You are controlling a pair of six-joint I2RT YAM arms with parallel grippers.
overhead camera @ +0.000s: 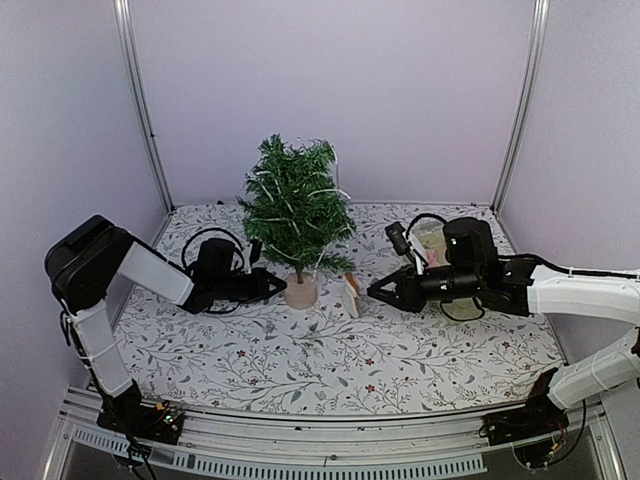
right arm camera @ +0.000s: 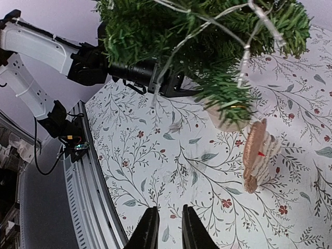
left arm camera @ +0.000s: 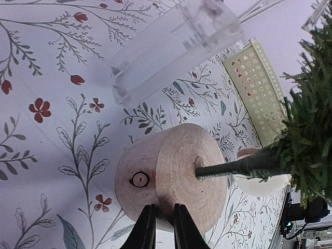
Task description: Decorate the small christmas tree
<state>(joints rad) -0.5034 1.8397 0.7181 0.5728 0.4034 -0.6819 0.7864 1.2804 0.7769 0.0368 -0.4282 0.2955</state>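
The small christmas tree (overhead camera: 295, 205) stands mid-table on its pale round base (overhead camera: 300, 291), with a white light string (right arm camera: 244, 52) draped over the branches. In the left wrist view the wooden base (left arm camera: 171, 176) and the thin trunk (left arm camera: 236, 168) fill the middle. My left gripper (left arm camera: 164, 208) sits right at the base's near side (overhead camera: 277, 285), its jaws only a narrow slit apart with nothing clearly pinched. A brown and white ornament (overhead camera: 352, 297) lies just right of the base. My right gripper (overhead camera: 374, 292) points at the ornament (right arm camera: 255, 155) from the right, jaws narrowly apart and empty.
A cream perforated basket (overhead camera: 432, 240) stands at the back right, behind my right arm. A clear plastic box (left arm camera: 171, 41) lies on the floral cloth beyond the base. The left arm's black wrist (right arm camera: 124, 72) shows behind the tree in the right wrist view.
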